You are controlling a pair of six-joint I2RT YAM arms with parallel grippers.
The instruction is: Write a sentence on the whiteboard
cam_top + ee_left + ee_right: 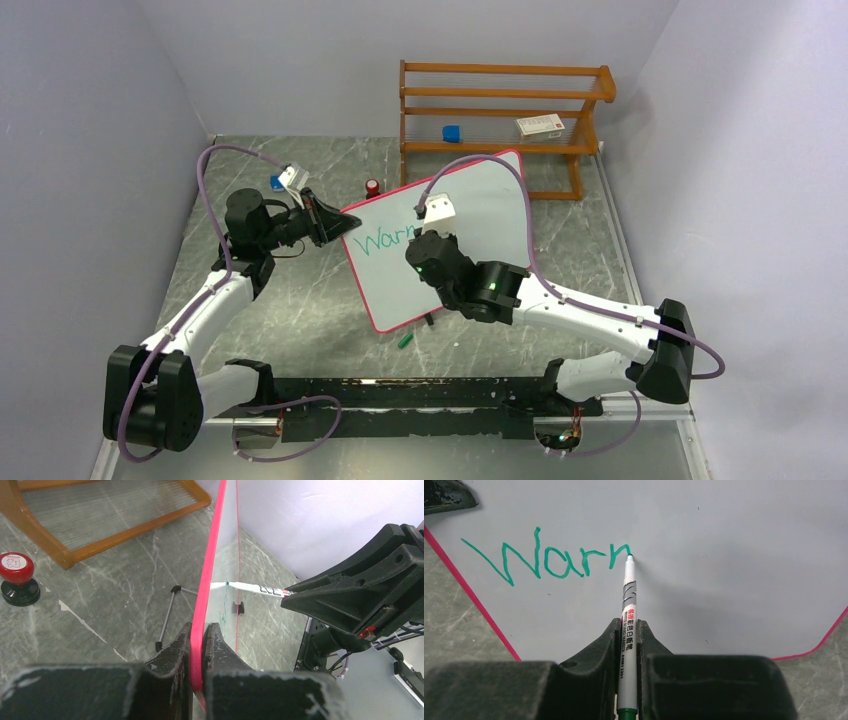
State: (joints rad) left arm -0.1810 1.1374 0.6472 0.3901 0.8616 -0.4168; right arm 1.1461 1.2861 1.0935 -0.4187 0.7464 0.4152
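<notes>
The whiteboard (470, 200) with its pink-red frame stands tilted in the middle of the table. Green letters "Warn" (546, 557) are written on it. My left gripper (325, 222) is shut on the board's left frame edge (202, 630). My right gripper (425, 255) is shut on a white marker (628, 630) with green ink. The marker's tip (629, 556) touches the board at the end of the last letter. The marker also shows in the left wrist view (250, 587), meeting the board's face.
A wooden rack (500, 120) stands behind the board, with a blue block (452, 133) and a white box (540, 126) on it. A red-topped stamp (373, 187) sits behind the board's left corner. A green cap (406, 340) lies in front of the board.
</notes>
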